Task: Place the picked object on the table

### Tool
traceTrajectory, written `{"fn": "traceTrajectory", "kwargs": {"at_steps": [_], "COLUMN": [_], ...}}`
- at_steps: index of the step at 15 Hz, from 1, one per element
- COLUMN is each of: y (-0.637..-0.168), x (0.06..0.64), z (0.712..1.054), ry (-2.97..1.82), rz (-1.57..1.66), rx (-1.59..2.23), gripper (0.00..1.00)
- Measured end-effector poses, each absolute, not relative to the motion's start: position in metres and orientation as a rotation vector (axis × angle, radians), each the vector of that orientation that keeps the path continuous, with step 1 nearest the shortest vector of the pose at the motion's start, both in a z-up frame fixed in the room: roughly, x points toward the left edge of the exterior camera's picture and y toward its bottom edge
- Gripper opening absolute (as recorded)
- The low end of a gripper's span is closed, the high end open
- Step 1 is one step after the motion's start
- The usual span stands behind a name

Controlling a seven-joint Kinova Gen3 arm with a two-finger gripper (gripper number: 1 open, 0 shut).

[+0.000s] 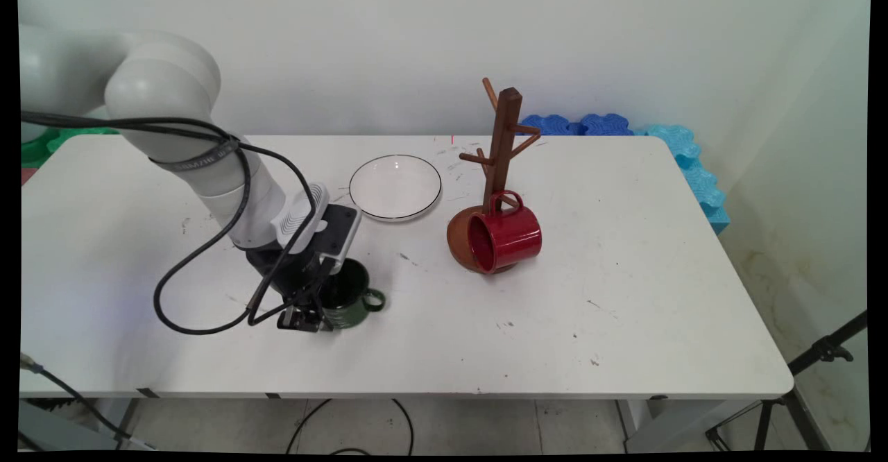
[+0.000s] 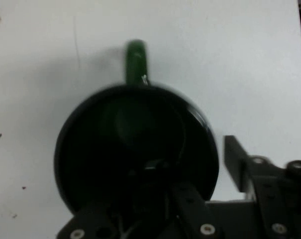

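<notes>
A dark green enamel mug (image 1: 350, 295) stands upright on the white surface (image 1: 624, 295), its handle pointing to the picture's right in the main view. The black two-finger gripper (image 1: 305, 318) is down over the mug's near-left rim. In the hand view one finger reaches inside the mug (image 2: 135, 149) and the other stands outside its wall, so the gripper straddles the rim; whether it presses the wall I cannot tell. Farther right stand a round white plate (image 1: 395, 186) and a brown wooden mug tree (image 1: 501, 150) with a red enamel mug (image 1: 505, 238) hung low on it.
</notes>
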State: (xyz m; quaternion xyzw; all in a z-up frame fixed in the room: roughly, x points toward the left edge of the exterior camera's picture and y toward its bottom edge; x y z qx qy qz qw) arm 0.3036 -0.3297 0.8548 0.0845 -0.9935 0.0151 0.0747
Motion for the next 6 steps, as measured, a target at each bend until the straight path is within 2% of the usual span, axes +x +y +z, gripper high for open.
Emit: {"fn": "traceTrajectory", "kwargs": {"at_steps": [6], "y": [-0.3288], "x": [0.298], "z": [0.8576], "ry": [-2.941], "rz": [0.032], "rx": [0.279], "gripper": [1.0]}}
